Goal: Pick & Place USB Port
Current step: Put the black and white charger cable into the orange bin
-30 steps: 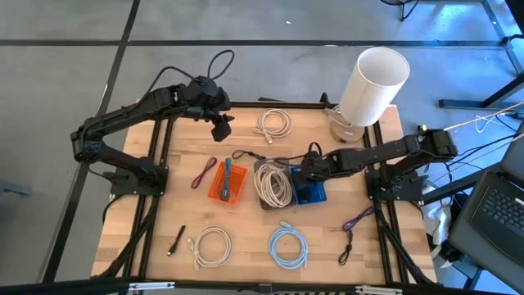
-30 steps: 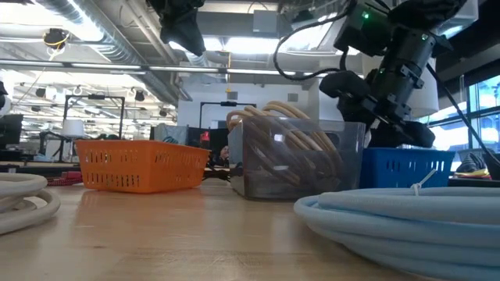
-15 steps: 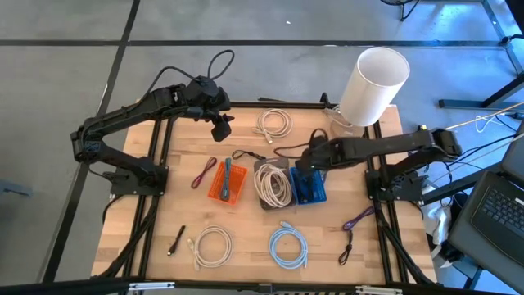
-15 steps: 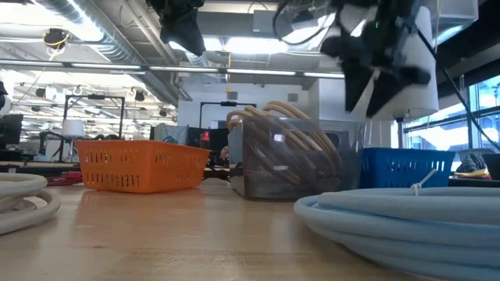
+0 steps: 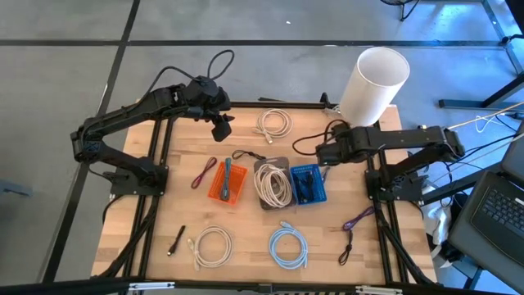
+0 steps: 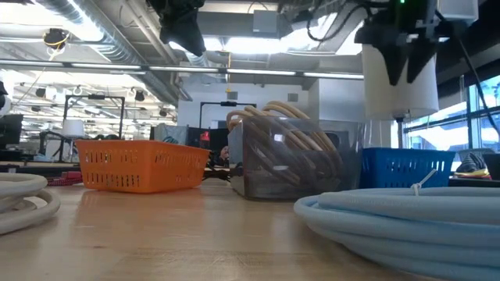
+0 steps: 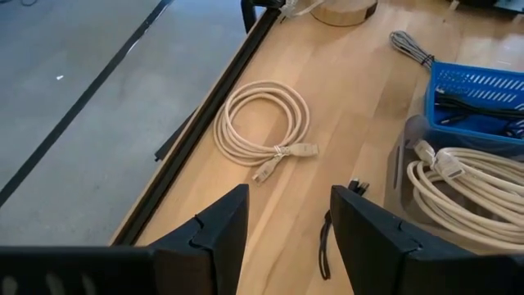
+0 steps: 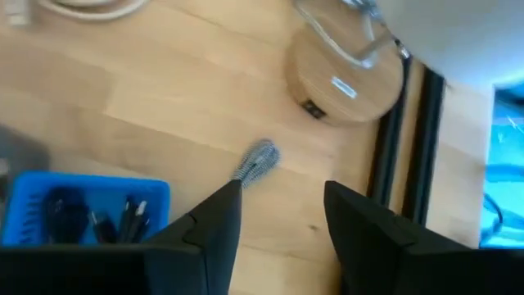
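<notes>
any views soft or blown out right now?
Right wrist view: blurred throughout, the blue basket smeared. Low view: the pale blue cable up close is soft, ceiling lights glare. High and left wrist views: sharp, with the beige cable coil crisp.

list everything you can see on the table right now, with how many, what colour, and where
Orange basket: one, orange, left of centre, holds a blue cable.
Clear bin: one, see-through, table centre, holds a beige cable coil.
Blue basket: one, blue, right of the clear bin, holds dark cables.
Beige coil: one, beige, far edge.
White coil: one, white, near edge, left.
Light blue coil: one, light blue, near edge, centre.
Red cable: one, dark red, left of the orange basket.
Purple cable: one, purple, near right side.
Black stick: one, black, near left.
Lamp: one, white shade on a wooden base, far right corner.
Left gripper: jaws open, raised, far left.
Right gripper: jaws open, above the table beyond the blue basket.
</notes>
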Available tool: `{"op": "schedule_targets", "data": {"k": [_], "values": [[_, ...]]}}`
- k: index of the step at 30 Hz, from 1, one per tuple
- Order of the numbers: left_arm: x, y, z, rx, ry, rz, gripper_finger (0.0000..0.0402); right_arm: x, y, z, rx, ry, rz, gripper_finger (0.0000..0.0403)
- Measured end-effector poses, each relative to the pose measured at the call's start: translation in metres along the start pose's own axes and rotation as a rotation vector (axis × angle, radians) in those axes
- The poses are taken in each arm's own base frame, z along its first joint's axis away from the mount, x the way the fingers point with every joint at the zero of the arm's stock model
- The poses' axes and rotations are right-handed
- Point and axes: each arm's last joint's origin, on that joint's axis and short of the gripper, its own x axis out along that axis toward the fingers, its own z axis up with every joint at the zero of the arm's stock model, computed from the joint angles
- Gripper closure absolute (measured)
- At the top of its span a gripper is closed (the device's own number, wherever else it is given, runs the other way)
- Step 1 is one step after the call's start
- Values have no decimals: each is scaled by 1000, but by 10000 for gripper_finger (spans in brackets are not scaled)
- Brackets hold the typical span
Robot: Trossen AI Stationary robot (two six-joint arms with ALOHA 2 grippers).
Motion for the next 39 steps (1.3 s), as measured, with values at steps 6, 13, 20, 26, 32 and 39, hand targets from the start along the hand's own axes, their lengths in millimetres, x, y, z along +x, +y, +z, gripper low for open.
{"op": "schedule_targets", "data": {"k": [6, 13, 20, 26, 32, 39], "values": [[0, 0, -1, -3, 14, 0, 235, 27, -23, -20, 165, 20, -83, 238], [0, 0, -5, -7, 49, 2, 235, 43, -67, -39, 571, 27, 103, 242], [0, 1, -4, -6, 47, 53, 235, 70, -64, -51, 688, 52, 271, 242], [0, 1, -5, -5, 50, 50, 235, 103, -44, -60, 748, 99, 339, 242], [0, 1, -5, -5, 51, 49, 235, 132, -30, -69, 766, 121, 379, 242], [0, 1, -5, -4, 57, 48, 235, 157, -20, -78, 756, 186, 332, 242]]}}
